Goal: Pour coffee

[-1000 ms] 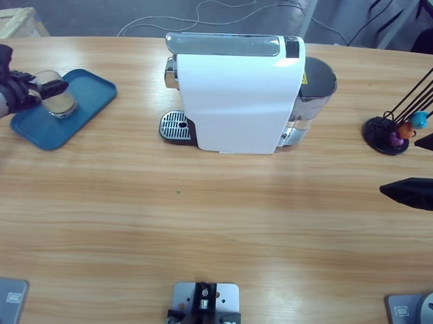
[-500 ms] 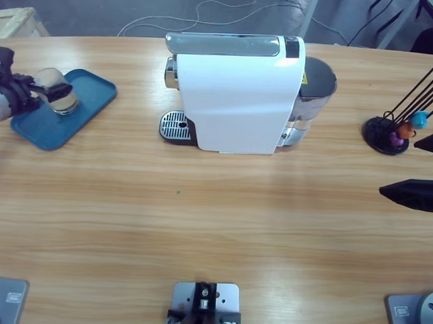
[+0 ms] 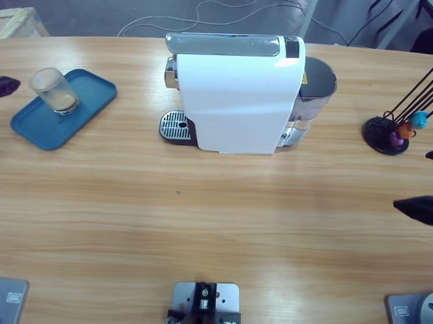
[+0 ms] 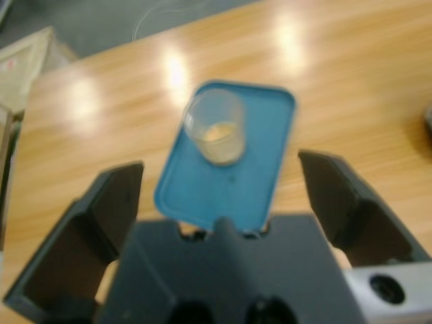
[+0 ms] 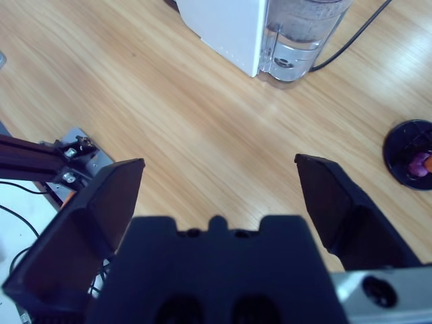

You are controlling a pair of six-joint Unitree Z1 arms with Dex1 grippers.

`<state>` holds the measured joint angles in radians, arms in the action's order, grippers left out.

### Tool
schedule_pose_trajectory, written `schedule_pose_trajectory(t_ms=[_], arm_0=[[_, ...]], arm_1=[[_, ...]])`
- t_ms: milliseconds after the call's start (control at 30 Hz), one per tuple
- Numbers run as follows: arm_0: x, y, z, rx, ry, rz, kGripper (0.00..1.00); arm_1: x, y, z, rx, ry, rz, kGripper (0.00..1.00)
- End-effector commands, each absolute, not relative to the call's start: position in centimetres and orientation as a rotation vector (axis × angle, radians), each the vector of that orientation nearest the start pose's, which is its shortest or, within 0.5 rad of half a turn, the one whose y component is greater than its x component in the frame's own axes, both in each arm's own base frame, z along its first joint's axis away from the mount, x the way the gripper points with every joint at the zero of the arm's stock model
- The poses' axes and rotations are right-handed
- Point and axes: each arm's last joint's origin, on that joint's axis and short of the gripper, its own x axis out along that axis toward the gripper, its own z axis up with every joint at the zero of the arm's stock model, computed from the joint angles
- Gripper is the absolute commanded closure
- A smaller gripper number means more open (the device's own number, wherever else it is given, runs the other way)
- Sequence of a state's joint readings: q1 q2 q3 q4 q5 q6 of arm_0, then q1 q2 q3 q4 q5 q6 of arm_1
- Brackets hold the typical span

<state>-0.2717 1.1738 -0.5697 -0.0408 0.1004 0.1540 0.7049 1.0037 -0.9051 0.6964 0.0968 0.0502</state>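
Observation:
A clear glass [image 3: 54, 91] with a little pale liquid in it stands upright on the far end of a blue tray [image 3: 40, 127] at the table's left. In the left wrist view the glass [image 4: 214, 128] and the tray [image 4: 260, 182] lie ahead of my left gripper [image 4: 221, 169], which is open and apart from them. Only a dark tip of the left gripper [image 3: 2, 88] shows at the high view's left edge. The white coffee machine [image 3: 236, 95] stands at the middle back. My right gripper [image 5: 219, 165] is open and holds nothing, at the right edge [image 3: 418, 180].
The machine's drip grate [image 3: 176, 125] faces left and its water tank [image 3: 315, 87] sits on the right side. A black capsule stand [image 3: 388, 134] with thin rods and coloured capsules is at the far right. A cable [image 5: 354, 37] runs from the machine.
The left gripper has let go of the glass and drawn back left off the tray; the glass stays upright. The right gripper has pulled back towards the right edge.

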Motion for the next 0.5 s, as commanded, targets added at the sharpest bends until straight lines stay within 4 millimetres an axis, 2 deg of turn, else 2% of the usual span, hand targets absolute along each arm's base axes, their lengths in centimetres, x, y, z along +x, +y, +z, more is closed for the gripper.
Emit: schedule_pose_trajectory(t_ms=[33,133,233,367,500], arm_0=[[12.3,-6.9,30.8,0.206,0.485,-0.537,0.004],[10.7,-8.1,31.6,0.162,0.426,-0.790,0.004],[9.5,-8.4,31.4,0.160,0.443,-0.899,0.004],[6.5,-6.0,31.3,0.112,0.416,-0.848,0.004],[4.8,-4.5,30.7,0.057,0.501,-0.777,0.004]], arm_1=[[7.5,7.0,33.3,-0.200,0.773,0.721,0.000],[7.6,6.7,33.0,-0.222,0.757,0.660,0.000],[7.9,6.5,32.6,-0.242,0.732,0.596,0.000],[8.0,6.4,32.3,-0.243,0.708,0.577,0.000],[8.1,6.3,32.1,-0.247,0.696,0.564,0.000]])
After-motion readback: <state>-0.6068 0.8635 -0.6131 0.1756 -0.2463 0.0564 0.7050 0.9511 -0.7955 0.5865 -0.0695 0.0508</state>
